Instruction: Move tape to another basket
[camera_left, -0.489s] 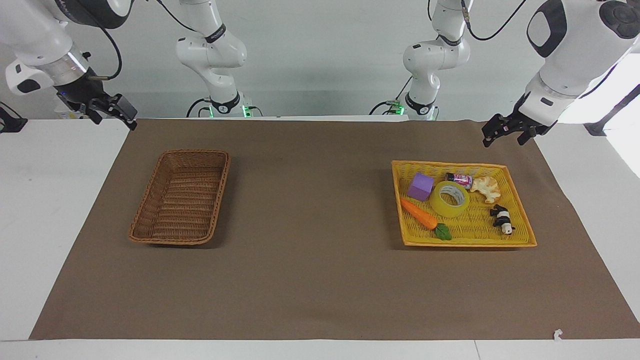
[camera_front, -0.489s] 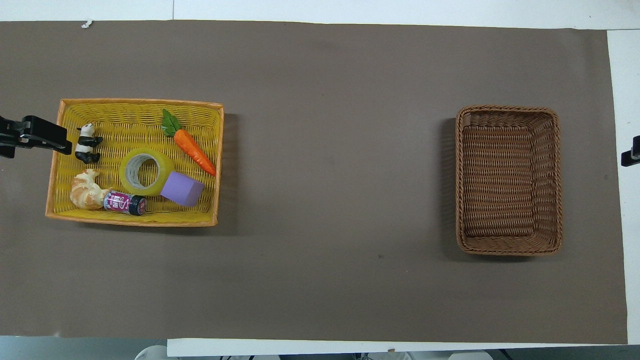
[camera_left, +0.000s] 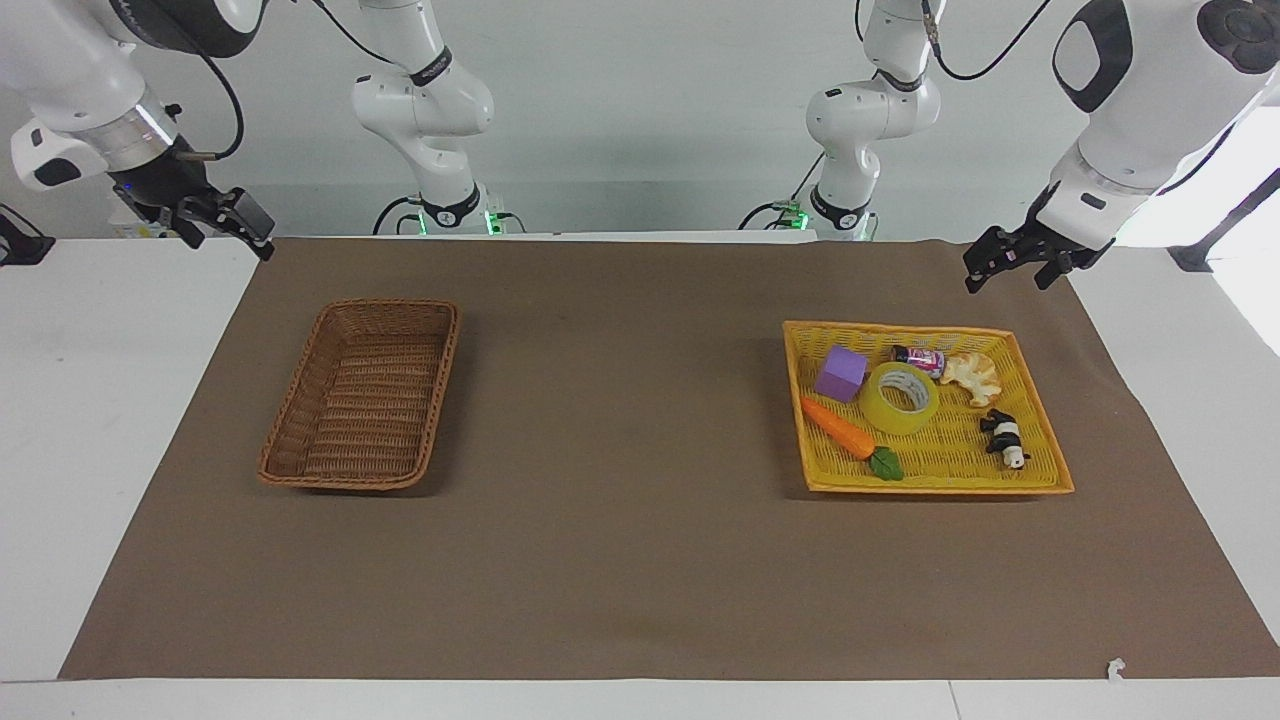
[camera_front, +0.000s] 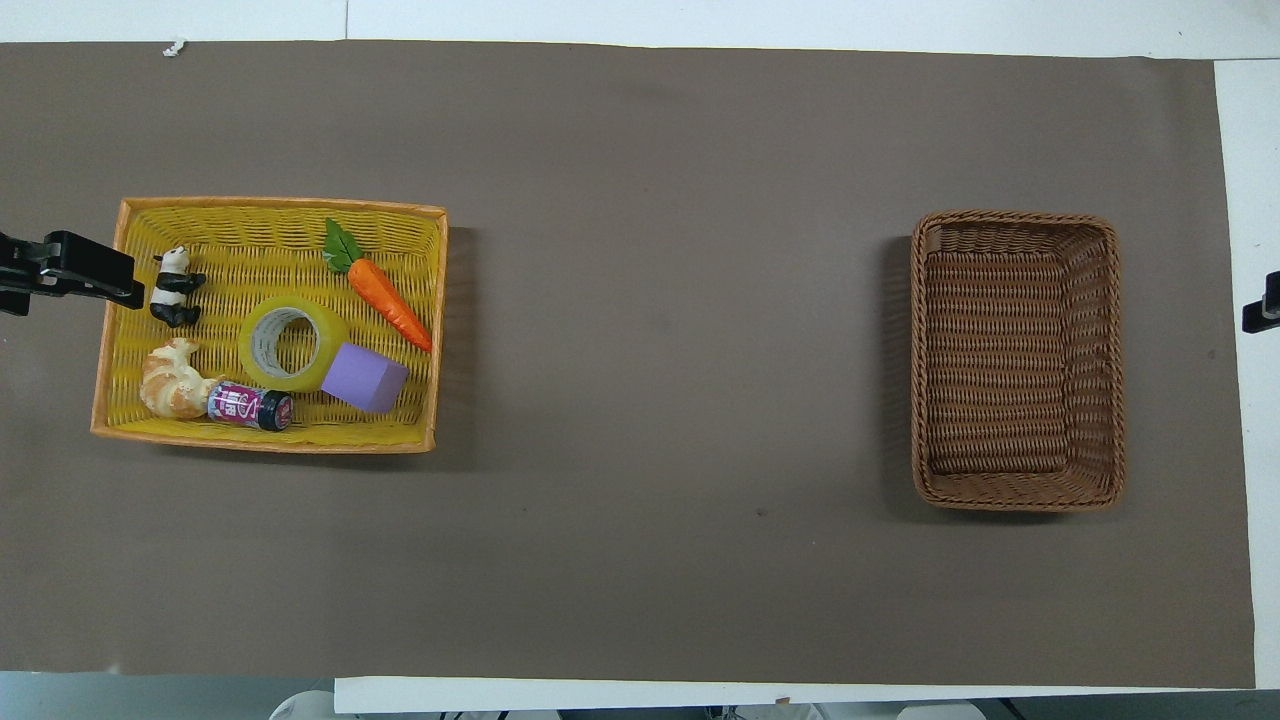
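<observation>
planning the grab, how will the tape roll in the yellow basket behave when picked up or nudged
The tape lies flat on its side, hole up, in the yellow basket, so it probably will not roll unless tipped onto its edge. Its thick wound ring looks stiff, unlikely to crush between fingers. The glossy wall may be a bit slippery. A push would likely shove it into the purple block it touches.

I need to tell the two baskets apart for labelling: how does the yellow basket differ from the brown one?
The yellow basket is bright yellow and wide; the brown wicker basket is dark and narrower. The yellow basket holds the tape, a carrot, a purple block, a panda and more; the brown one holds nothing. The yellow basket sits at the left arm's end, the brown at the right arm's. Both are rectangular and woven.
</observation>
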